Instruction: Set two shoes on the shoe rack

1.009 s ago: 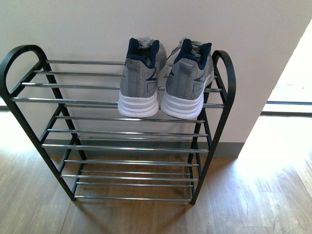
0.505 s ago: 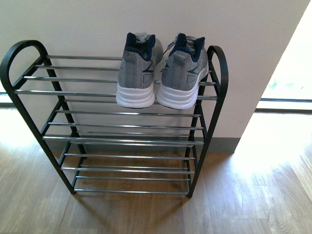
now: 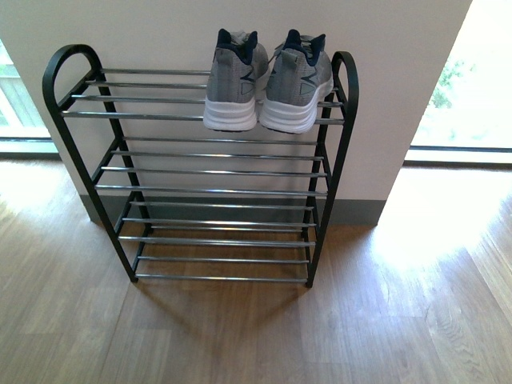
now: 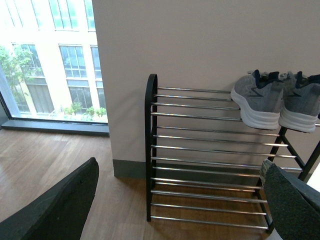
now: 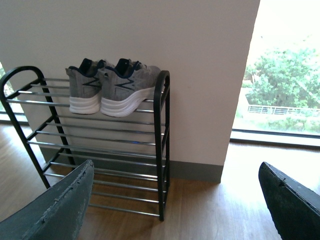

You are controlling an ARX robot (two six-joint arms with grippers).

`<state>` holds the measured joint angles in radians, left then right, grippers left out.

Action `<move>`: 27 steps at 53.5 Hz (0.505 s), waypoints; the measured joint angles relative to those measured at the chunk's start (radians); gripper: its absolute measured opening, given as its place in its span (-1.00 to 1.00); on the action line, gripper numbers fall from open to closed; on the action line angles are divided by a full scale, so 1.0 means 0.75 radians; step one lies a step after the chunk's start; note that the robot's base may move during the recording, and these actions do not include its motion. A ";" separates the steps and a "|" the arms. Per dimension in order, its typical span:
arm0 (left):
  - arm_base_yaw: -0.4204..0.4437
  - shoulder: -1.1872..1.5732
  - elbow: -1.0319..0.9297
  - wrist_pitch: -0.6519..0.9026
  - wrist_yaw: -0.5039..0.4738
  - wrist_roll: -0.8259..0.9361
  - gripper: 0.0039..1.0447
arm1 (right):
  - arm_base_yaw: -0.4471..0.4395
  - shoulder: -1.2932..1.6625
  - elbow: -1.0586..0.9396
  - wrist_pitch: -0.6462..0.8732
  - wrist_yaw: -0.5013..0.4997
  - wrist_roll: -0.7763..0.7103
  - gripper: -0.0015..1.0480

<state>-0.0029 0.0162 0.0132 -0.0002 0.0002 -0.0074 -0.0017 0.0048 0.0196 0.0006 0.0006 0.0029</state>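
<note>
Two grey knit sneakers with white soles and navy lining, a left shoe [image 3: 234,80] and a right shoe [image 3: 298,82], stand side by side, heels toward me, at the right end of the shoe rack's top shelf. The shoe rack [image 3: 200,172] has black rounded side frames and chrome bars and stands against a white wall. Both shoes [image 4: 260,97] [image 5: 107,87] also show in the wrist views. My left gripper [image 4: 182,200] is open and empty, well back from the rack. My right gripper [image 5: 175,200] is open and empty too. Neither arm shows in the front view.
Wooden floor [image 3: 256,336] spreads in front of the rack. Bright floor-length windows [image 3: 460,96] flank the wall section on both sides. A grey skirting strip [image 3: 352,212] runs along the wall's base.
The front view has backed away from the rack: rack and shoes now look smaller and sit higher in the picture. The shoes have not shifted on the shelf.
</note>
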 joint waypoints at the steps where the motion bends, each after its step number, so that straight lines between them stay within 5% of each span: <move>1: 0.000 0.000 0.000 0.000 0.000 0.000 0.83 | 0.000 0.000 0.000 0.000 0.000 0.000 0.82; 27: 0.000 0.000 0.000 0.000 0.000 0.000 0.83 | 0.000 0.000 0.000 0.000 -0.001 0.000 0.82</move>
<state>-0.0029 0.0162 0.0132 -0.0002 0.0002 -0.0074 -0.0017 0.0048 0.0196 0.0006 0.0002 0.0029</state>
